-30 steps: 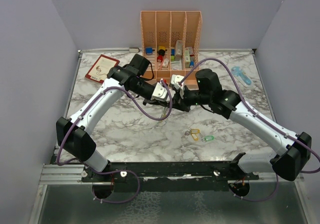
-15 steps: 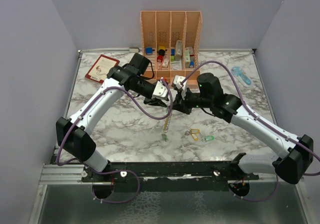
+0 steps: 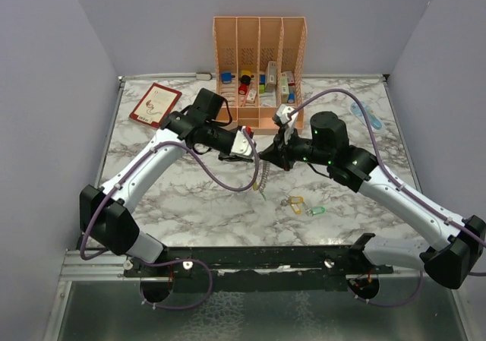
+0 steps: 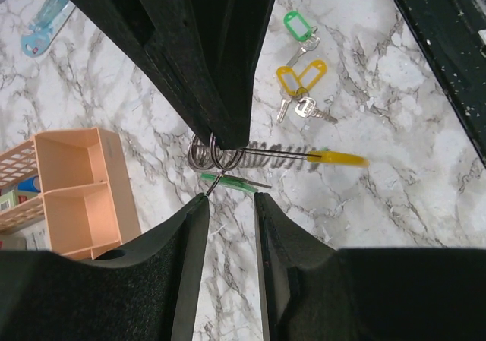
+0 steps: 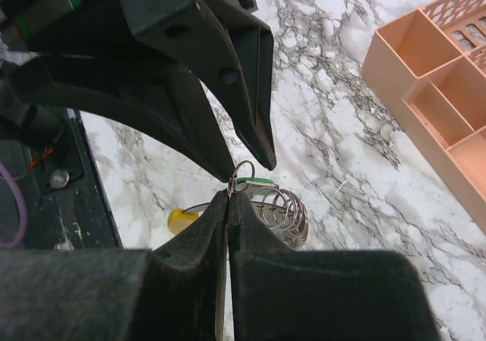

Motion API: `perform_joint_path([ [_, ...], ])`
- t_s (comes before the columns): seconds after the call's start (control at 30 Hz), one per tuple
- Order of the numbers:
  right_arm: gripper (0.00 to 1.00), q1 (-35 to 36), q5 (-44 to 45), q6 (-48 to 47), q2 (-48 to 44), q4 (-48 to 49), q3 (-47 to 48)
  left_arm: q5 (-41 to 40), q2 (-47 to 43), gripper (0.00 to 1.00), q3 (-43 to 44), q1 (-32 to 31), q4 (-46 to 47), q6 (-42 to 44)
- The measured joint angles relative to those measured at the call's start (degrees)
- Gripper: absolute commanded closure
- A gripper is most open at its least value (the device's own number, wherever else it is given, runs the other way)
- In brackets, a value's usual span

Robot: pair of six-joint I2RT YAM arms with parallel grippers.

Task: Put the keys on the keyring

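- Keyring: coil of thin silver loops, held off the counter above its middle, a little nearer the near edge than the far one.
- Right gripper: fully closed, its tips pinching one wire loop at the end of the coil.
- Left gripper: partly parted with a clear gap between the fingers and nothing in it. It sits just beside the right gripper's tips, facing them.
- Green-headed key hangs from the loops. A yellow-headed key shows blurred at the far end of a stretched run of coil.
- Loose keys: yellow and green heads, lying together on the counter toward the near edge, right of centre, well apart from both grippers.
- Peach organizer stands at the far edge, a red card near the far left corner.
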Motion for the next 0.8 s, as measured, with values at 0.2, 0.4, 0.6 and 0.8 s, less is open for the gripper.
perform_joint_path([
  [0.2,0.98,0.00,0.15,3.54,-0.02,1.40,0.00,-1.66,-3.85,0.67,-6.78,0.00,11.43,-3.87],
  [0.4,0.99,0.00,0.26,6.16,-0.26,2.69,-0.81,-2.21,-5.73,0.69,-9.03,0.00,18.95,-6.38],
  [0.6,0.99,0.00,1.20,8.50,-0.35,3.32,-1.51,-2.21,-5.75,0.84,-9.25,0.00,21.66,-7.26],
  [0.8,0.99,0.00,3.43,11.50,-0.33,4.31,-1.51,-2.03,-6.40,1.00,-10.27,0.00,21.97,-7.48],
])
